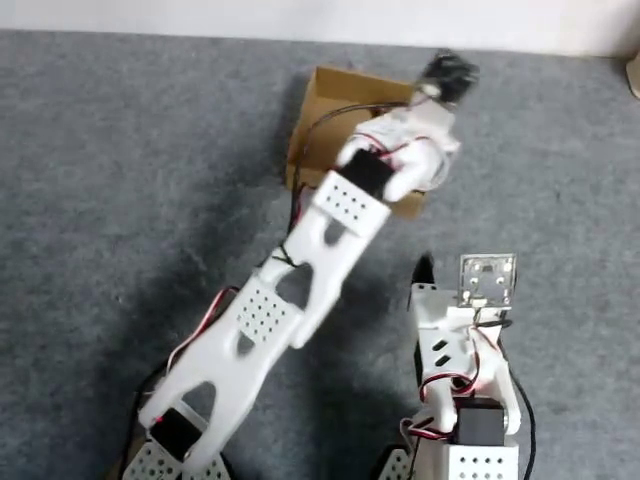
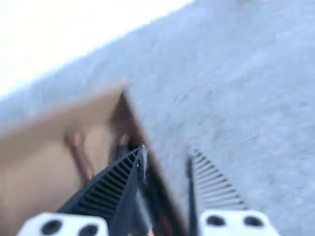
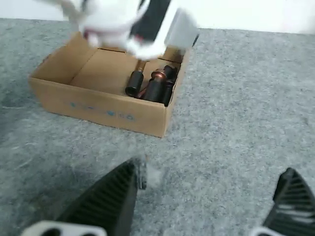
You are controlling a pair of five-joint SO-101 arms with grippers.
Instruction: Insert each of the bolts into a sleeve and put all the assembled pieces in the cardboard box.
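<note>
The cardboard box point(image 1: 325, 100) sits at the far middle of the grey carpet. Inside it, at one end, lie several black sleeves with copper bolts point(image 3: 153, 83) in them. My left arm point(image 1: 345, 205) stretches out over the box. My left gripper point(image 2: 166, 152) hangs open above the box's side wall point(image 2: 129, 110), with nothing between its fingers; a blurred copper piece point(image 2: 78, 147) shows inside. My right gripper point(image 3: 214, 172) stands wide open and empty over bare carpet, short of the box point(image 3: 98, 110).
Grey carpet point(image 1: 120, 200) covers the table on all sides of the box. A white wall runs along the far edge. My right arm point(image 1: 460, 340) is folded back at the near right. The left arm's wrist point(image 3: 133, 22) hangs over the box.
</note>
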